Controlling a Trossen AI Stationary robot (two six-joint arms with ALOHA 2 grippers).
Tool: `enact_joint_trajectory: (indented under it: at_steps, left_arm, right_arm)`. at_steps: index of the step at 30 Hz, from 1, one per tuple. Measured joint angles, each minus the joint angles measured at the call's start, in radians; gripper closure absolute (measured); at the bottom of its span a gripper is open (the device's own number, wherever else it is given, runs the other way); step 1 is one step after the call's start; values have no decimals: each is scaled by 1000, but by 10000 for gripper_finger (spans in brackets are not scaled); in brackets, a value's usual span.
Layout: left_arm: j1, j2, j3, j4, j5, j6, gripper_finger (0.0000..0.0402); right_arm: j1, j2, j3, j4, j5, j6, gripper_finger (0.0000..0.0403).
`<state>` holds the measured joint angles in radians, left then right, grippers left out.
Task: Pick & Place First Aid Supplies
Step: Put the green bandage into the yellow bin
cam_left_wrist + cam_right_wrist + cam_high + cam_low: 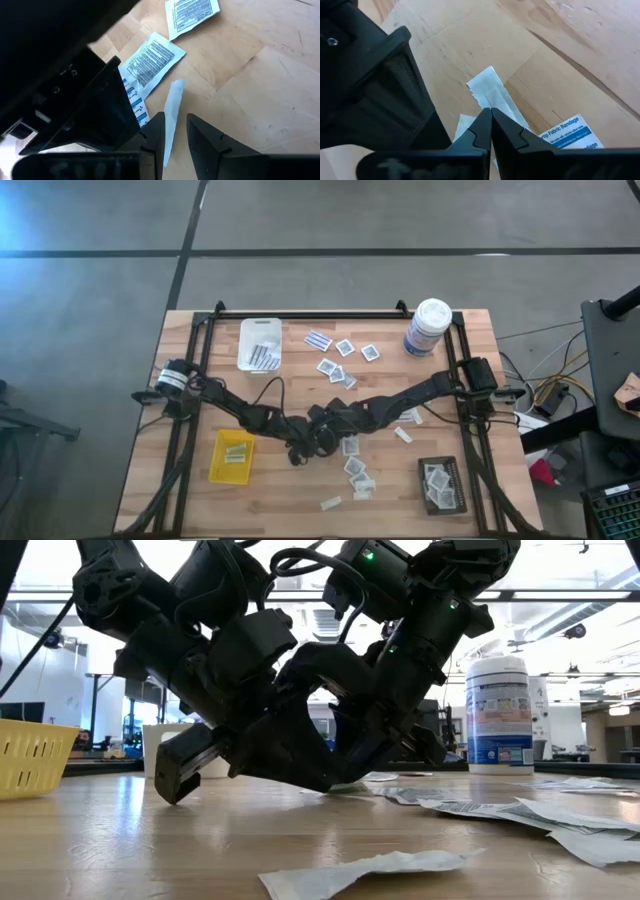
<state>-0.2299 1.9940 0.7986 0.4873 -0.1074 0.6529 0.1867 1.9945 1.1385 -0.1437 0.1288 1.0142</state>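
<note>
Nearest the low lens: crumpled white packet (370, 870) on bare wood, with open board around it. Behind it, both arms crossed low at mid-table, well clear of every table (300, 515) edge.

Left gripper (175, 135) tipped down toward the wood, jaws spread a little, pale narrow strip (173, 107) standing in the gap and lying against one finger (155, 137); whether gripped, cannot tell. Just beyond those jaws, two printed packets (152, 60) flat on the table, one blue-lettered wrapper (135, 102) beside them.

Right gripper (491, 114) jaws pressed together, tips over the middle of a white strip (487, 87); pinch or mere touch not clear. Beside the tips, one "Fabric Bandage" packet (570, 132).

Three trays: white (246, 330) and yellow (218, 470) on the left jaws' side, black (424, 480) on the right jaws' side, each with packets inside. One white canister (428, 327) upright beyond the right jaws. About six loose packets (345, 347) beyond the jaws, toward the canister, and more scattered (358, 470) on the opposite side. Free wood between jaws and yellow tray.
</note>
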Motion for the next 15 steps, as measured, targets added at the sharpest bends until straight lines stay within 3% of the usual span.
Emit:
enact_joint_trajectory:
  at_steps: [9,15]
  left_arm:
    - [18,23,0,2,10,-6,325]
    - [27,22,0,-15,1,-22,367]
  right_arm:
    - [0,0,0,5,0,33,394]
    - [-1,0,0,19,0,38,394]
